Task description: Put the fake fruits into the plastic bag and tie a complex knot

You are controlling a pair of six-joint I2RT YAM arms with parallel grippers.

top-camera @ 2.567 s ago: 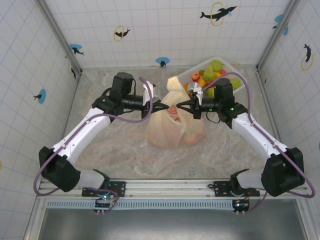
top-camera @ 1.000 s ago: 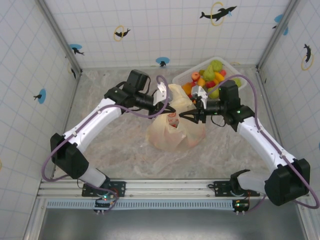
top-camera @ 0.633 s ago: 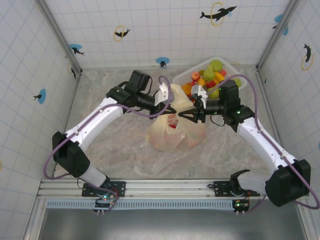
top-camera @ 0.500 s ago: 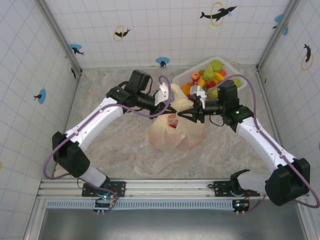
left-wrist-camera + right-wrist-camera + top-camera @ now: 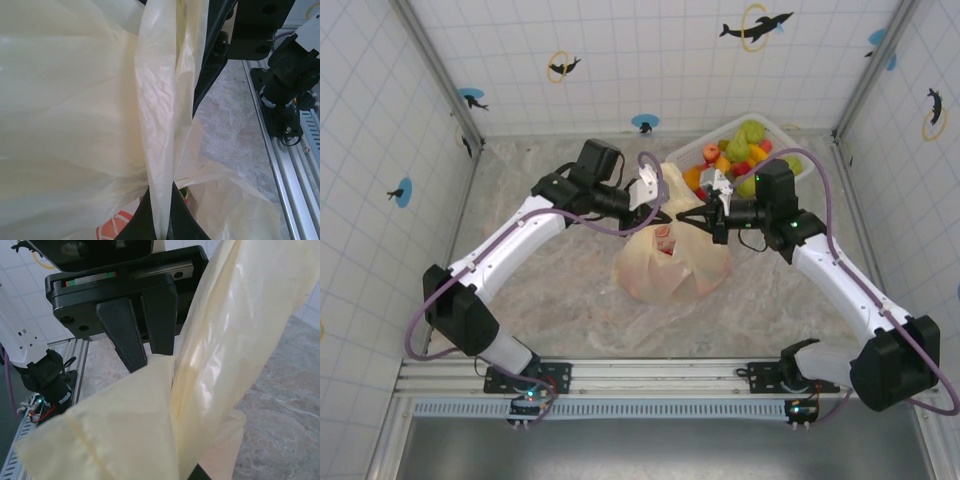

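Trouble loomed over the plastic bag [image 5: 665, 270] sitting mid-tabletop [image 5: 550, 300] beside the white basket [image 5: 790, 135]: left hand [image 5: 658, 213] and right hand [image 5: 692, 214] each pinched a handle strip tight, and a hard pull could have slipped or torn that thin film.

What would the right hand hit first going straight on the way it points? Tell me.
The plastic bag film pinched in the right hand itself; just beyond it, the left hand, whose fingers face it head-on in the right wrist view. The gap looks small, though depth is unclear.
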